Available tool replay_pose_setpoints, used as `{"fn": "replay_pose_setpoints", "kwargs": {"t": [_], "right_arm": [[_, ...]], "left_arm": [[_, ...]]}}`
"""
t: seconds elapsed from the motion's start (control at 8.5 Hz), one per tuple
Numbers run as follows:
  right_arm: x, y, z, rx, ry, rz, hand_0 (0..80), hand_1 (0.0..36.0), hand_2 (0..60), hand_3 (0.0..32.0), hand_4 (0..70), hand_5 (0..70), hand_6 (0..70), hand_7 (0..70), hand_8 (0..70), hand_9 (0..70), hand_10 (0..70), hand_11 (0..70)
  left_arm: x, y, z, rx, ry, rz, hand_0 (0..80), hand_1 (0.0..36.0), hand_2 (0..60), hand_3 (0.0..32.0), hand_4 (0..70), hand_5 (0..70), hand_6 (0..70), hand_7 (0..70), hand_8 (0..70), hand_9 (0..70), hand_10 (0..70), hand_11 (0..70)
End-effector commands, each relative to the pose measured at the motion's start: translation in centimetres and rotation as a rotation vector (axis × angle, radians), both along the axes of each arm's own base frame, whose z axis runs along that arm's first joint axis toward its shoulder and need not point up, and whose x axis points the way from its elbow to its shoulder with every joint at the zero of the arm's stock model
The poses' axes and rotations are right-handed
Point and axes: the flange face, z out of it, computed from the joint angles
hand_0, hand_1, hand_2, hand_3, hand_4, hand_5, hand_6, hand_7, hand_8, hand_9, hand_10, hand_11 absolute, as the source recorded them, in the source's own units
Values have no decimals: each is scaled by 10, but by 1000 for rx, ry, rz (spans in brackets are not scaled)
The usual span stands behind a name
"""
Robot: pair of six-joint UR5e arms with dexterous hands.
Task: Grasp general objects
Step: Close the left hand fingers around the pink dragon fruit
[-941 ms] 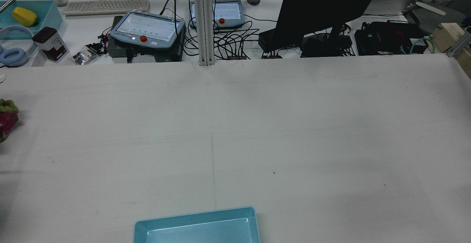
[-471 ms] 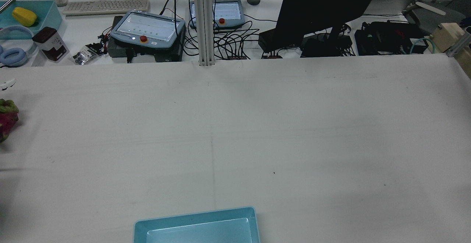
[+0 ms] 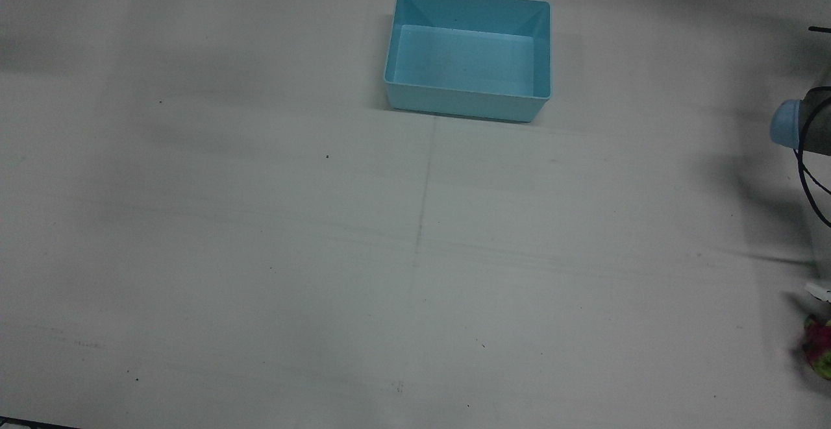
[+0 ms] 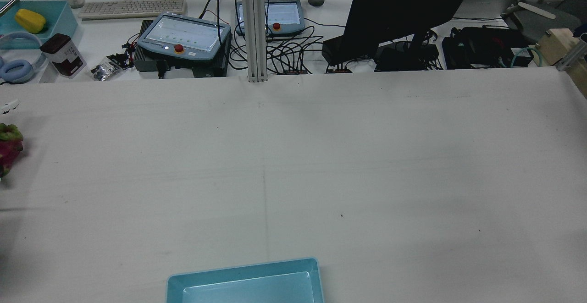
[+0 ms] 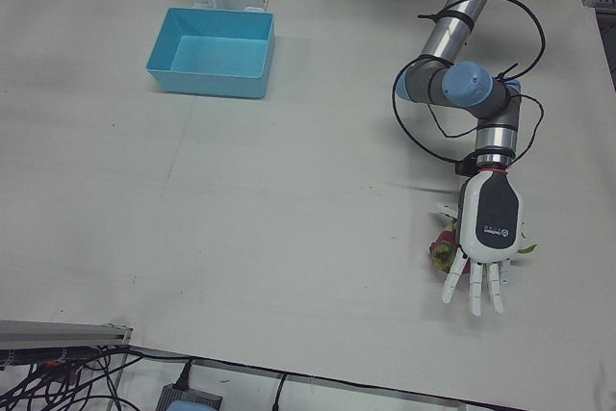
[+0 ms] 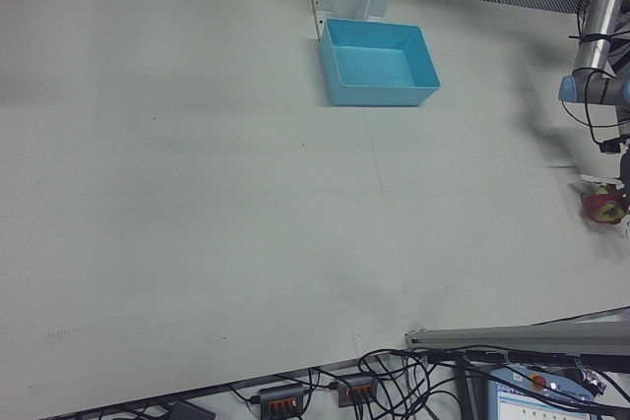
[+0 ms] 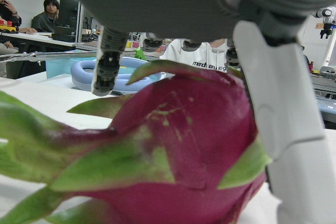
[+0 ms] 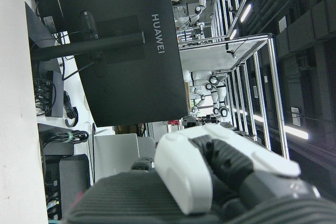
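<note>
A pink and green dragon fruit (image 5: pixel 443 246) lies on the white table near the robot's left edge. It also shows in the rear view (image 4: pixel 9 149), the front view (image 3: pixel 819 354) and the right-front view (image 6: pixel 604 206). My left hand (image 5: pixel 485 238) hovers over it, open, with its fingers stretched out flat past the fruit. In the left hand view the fruit (image 7: pixel 173 156) fills the picture, with fingers (image 7: pixel 107 66) behind it and apart from it. Of my right hand only a part (image 8: pixel 210 177) shows in its own view; its fingers' state is unclear.
A blue bin (image 3: pixel 467 6) stands empty at the middle of the robot's side, also seen in the rear view (image 4: pixel 243 270). The left arm's elbow (image 5: pixel 462 84) hangs above the table. Pendants, cables and a monitor (image 4: pixel 394 9) lie beyond the far edge.
In the rear view a white fingertip of the left hand has come into sight at the left edge, above the dragon fruit. The fruit has not moved.
</note>
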Motion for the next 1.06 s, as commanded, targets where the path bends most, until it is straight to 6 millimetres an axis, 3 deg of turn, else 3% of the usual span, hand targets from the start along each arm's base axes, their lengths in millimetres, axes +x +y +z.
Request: {"fn": "replay_pose_setpoints", "kwargs": {"t": [0.0, 0.24, 0.47, 0.59, 0.71, 0.82, 0.94], "right_arm": [[0, 0, 0, 0, 0, 1, 0, 0, 0, 0, 0, 0, 0, 0, 0, 0, 0, 0], [0, 0, 0, 0, 0, 2, 0, 0, 0, 0, 0, 0, 0, 0, 0, 0, 0, 0], [0, 0, 0, 0, 0, 1, 0, 0, 0, 0, 0, 0, 0, 0, 0, 0, 0, 0], [0, 0, 0, -1, -1, 2, 0, 0, 0, 0, 0, 0, 0, 0, 0, 0, 0, 0], [0, 0, 0, 0, 0, 0, 0, 0, 0, 0, 0, 0, 0, 0, 0, 0, 0, 0], [0, 0, 0, 0, 0, 0, 0, 0, 0, 0, 0, 0, 0, 0, 0, 0, 0, 0], [0, 0, 0, 0, 0, 1, 0, 0, 0, 0, 0, 0, 0, 0, 0, 0, 0, 0]], "left_arm": [[0, 1, 6, -13, -8, 3, 508, 112, 0, 158, 24, 0, 0, 0, 34, 0, 0, 0], [2, -1, 4, -12, -11, 6, 523, 137, 0, 158, 27, 0, 0, 0, 22, 0, 0, 6], [2, -2, 3, -11, -12, 6, 560, 190, 0, 104, 48, 0, 3, 6, 19, 0, 25, 56], [3, -2, 2, -11, -12, 6, 565, 199, 0, 102, 47, 0, 7, 14, 20, 0, 34, 70], [2, -2, 3, -11, -16, 5, 564, 202, 2, 52, 57, 39, 20, 32, 23, 0, 34, 70], [5, -7, 7, -20, -21, 5, 558, 211, 84, 0, 0, 700, 69, 83, 42, 2, 40, 76], [9, -14, 11, -32, -29, 6, 559, 227, 152, 0, 18, 700, 92, 101, 62, 6, 41, 79]]}}
